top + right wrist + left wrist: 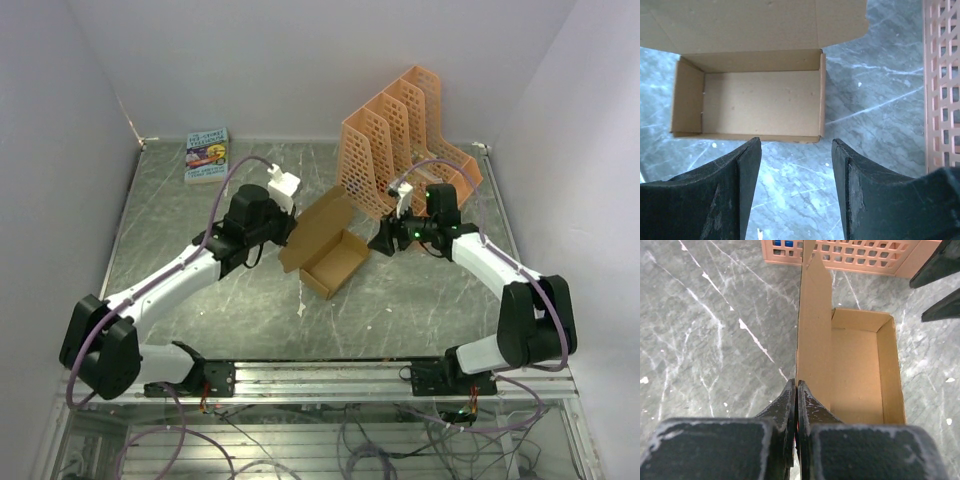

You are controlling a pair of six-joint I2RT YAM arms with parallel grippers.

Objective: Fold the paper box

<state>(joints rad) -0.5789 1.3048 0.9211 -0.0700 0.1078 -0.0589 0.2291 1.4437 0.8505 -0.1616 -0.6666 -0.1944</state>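
Top external: one paper box (338, 262) lies mid-way across the bench (400, 310), tray open and lid raised, between two end effectors. One orange rack (405, 140) and one book (207, 153) sit behind.

Left wrist: the left end effector (796, 392) is pressed together on the lid's edge, tray to its right.

Right wrist: the right end effector (796, 150) is spread and empty. The box lies just ahead, long axis crosswise.

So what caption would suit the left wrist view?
Left gripper shut on the upright lid of the paper box, orange rack beyond.
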